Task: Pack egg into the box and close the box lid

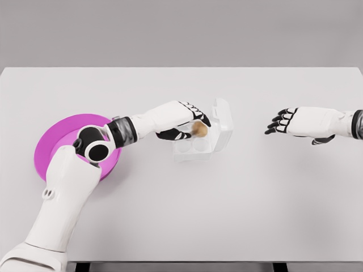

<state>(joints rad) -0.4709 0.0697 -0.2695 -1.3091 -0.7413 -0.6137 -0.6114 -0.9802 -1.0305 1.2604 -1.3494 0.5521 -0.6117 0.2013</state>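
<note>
From my seat at the controls I saw the left hand (187,122) reaching in from the lower left, across the white table (227,215), with its fingers and thumb curled around the egg (199,130). The egg, a small tan one, sat pinched at the fingertips directly over the clear plastic box (193,148), at the box's back edge and close to the hinge. I could not tell whether the egg was touching the box or hanging just above one of the cups.

The box stood near the middle of the table with its lid (222,122) raised, tilted up and back on the right side. The cups I could make out through the clear plastic looked hollow, though the glare made them hard to read.

Behind the left forearm sat a pink bowl (48,144), on the table at the left, partly covered by the elbow.

The right hand (289,122) came in from the right edge, well apart from the box, hovering above the table with its fingers loosely extended and nothing in them.
</note>
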